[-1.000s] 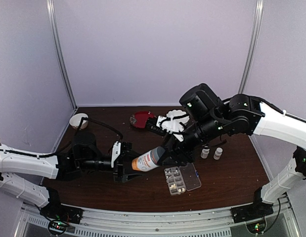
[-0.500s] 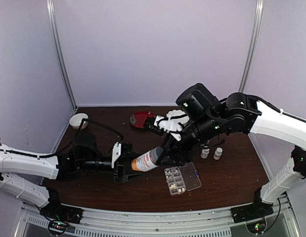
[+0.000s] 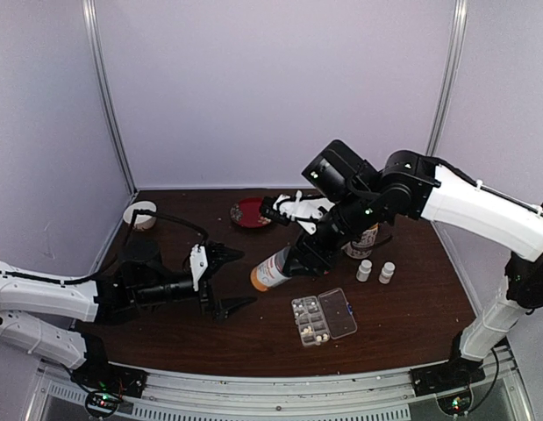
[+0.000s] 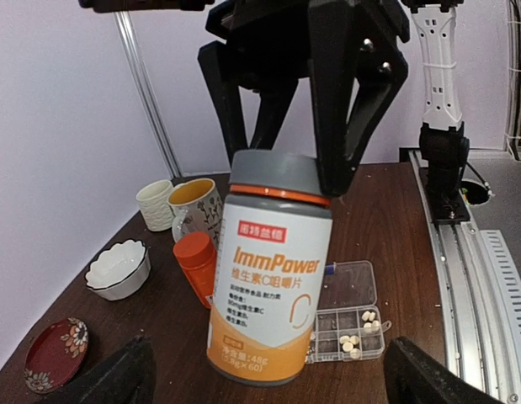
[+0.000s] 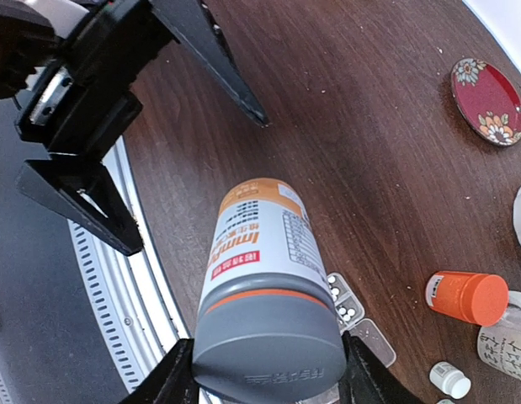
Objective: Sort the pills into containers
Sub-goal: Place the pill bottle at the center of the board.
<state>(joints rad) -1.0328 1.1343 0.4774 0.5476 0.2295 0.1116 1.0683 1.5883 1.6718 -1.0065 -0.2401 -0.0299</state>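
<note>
Holding the grey-capped bottle [image 3: 273, 269] clear of the surface [image 3: 403, 324], the right gripper [image 3: 299, 257] pinches it by the cap [image 5: 268, 341], one finger pressed to each side. The bottle hangs tilted, base toward the left arm. The left gripper [image 3: 245, 279] is spread wide; in its wrist view the fingers stand well out on either side of the bottle's base, not touching it. The pill box [image 3: 304, 310] lies flat on the surface, near and to the right of the lifted bottle, with its clear lid [image 3: 343, 314] swung open. A few pills [image 4: 351, 343] sit in several compartments, at both ends of the box; the other compartments look bare, though some are too small to read. Two small white bottles [image 3: 375, 271] stand beyond the box, and an orange-capped bottle [image 5: 467, 298] stands further back. Judgement: the sort is at an early stage. Some pills are placed, most compartments are unfilled, and this bottle has its cap on, so putting it back with the other containers comes next.
</note>
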